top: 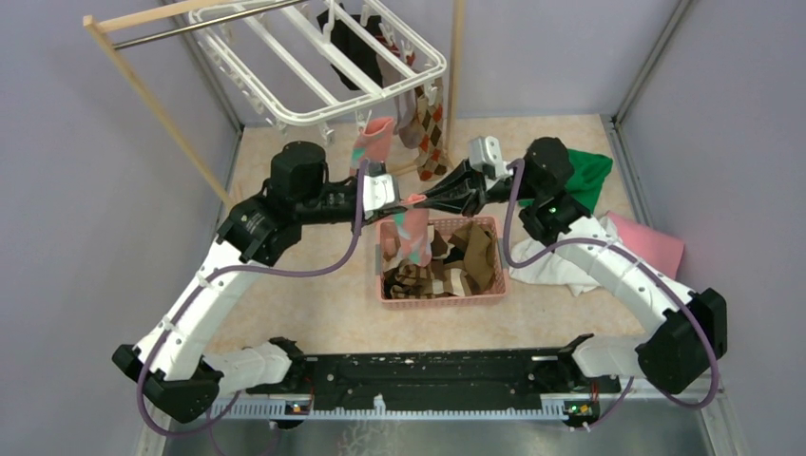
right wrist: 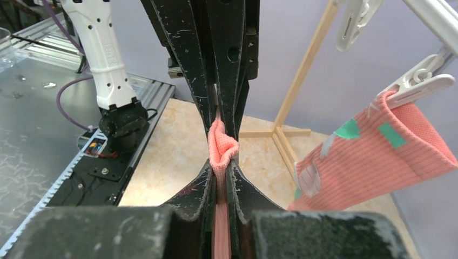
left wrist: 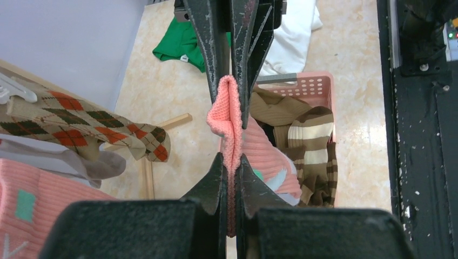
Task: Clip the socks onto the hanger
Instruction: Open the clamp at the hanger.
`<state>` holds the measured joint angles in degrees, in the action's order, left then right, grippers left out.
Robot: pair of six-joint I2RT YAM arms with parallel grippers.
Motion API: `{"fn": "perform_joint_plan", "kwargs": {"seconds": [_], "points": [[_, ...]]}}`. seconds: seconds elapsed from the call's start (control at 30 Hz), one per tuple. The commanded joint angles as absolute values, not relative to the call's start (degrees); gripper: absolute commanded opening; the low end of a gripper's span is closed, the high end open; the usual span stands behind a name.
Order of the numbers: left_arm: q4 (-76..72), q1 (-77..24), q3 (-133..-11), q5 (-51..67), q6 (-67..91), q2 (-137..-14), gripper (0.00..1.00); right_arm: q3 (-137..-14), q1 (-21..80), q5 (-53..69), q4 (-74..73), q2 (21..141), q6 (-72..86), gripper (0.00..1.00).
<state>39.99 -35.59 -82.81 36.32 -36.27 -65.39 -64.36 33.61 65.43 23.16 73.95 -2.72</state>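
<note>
Pinching pink ribbed sock (top: 413,233) w/ teal patches btwn left gripper (left wrist: 230,160) & right gripper (right wrist: 219,166), both jaws clamping tight on its cuff, dangling it over basket (top: 442,297). Showing beige marbled table (top: 323,304), lilac walls (top: 57,237); hanging behind, hanger (top: 323,110) w/ clipped socks (top: 432,133).

The tabletop (top: 314,304) in front of me is beige with a marbled look. A pink basket (top: 442,297) sits on it near the middle, with socks (top: 470,252) heaped inside. On my right lie three cloths: a green cloth (top: 591,176) toward the back, a white cloth (top: 561,275) just beside the basket, and a pink cloth (top: 656,245) flat near the right wall. The wooden rack's foot (right wrist: 275,132) rests at the back.
</note>
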Motion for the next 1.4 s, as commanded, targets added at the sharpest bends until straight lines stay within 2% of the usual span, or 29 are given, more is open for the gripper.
{"fn": "perform_joint_plan", "kwargs": {"seconds": [0.0, 0.07, 0.13, 0.17, 0.3, 0.33, 0.5, 0.7, 0.8, 0.9, 1.03, 1.23, 1.37], "points": [[31.76, -35.69, -80.40, 32.35, -28.50, -63.14, 0.00, -63.70, 34.04, 61.85, 24.88, 70.65, -3.78, 0.00], [29.33, -35.73, -78.48, 31.21, -25.31, -61.95, 0.03, -63.00, 34.08, 59.65, 25.18, 69.98, -3.43, 0.00], [25.27, -35.75, -75.37, 30.66, -21.65, -60.00, 0.22, -61.84, 34.08, 57.37, 26.61, 68.99, -2.53, 0.00], [23.10, -35.70, -73.59, 30.66, -20.16, -58.60, 0.33, -61.08, 34.11, 56.13, 27.49, 68.29, -2.16, 0.00], [11.99, -35.63, -63.30, 28.51, -13.95, -50.13, 0.92, -57.82, 34.14, 51.94, 30.60, 65.41, -1.63, 0.00], [8.41, -35.64, -60.31, 27.50, -12.08, -47.42, 0.98, -56.74, 34.15, 51.06, 31.68, 64.65, -1.54, 0.00], [-10.90, -35.62, -45.84, 21.64, -0.68, -36.59, 0.99, -50.73, 35.93, 45.96, 36.32, 60.93, -3.10, 0.00], [-23.28, -35.65, -38.70, 20.23, 7.32, -36.52, 0.94, -48.21, 39.55, 41.36, 39.07, 60.07, -3.67, 0.00], [-28.33, -35.60, -37.91, 23.09, 8.96, -38.39, 0.88, -48.07, 40.82, 38.92, 39.50, 60.43, -4.39, 0.00], [-33.77, -35.65, -37.25, 27.28, 11.19, -40.31, 0.77, -48.12, 41.62, 37.10, 39.86, 60.85, -4.92, 0.00], [-35.92, -35.60, -37.19, 29.39, 11.95, -42.01, 0.63, -48.24, 41.91, 36.35, 40.73, 61.15, -4.47, 0.00], [-37.31, -35.61, -36.37, 28.96, 12.08, -42.14, 0.46, -48.34, 41.94, 36.60, 40.44, 61.24, -4.00, 0.00], [-38.32, -35.60, -36.38, 28.88, 12.54, -42.52, 0.45, -48.28, 41.89, 37.15, 40.21, 61.34, -3.71, 0.00]]}}
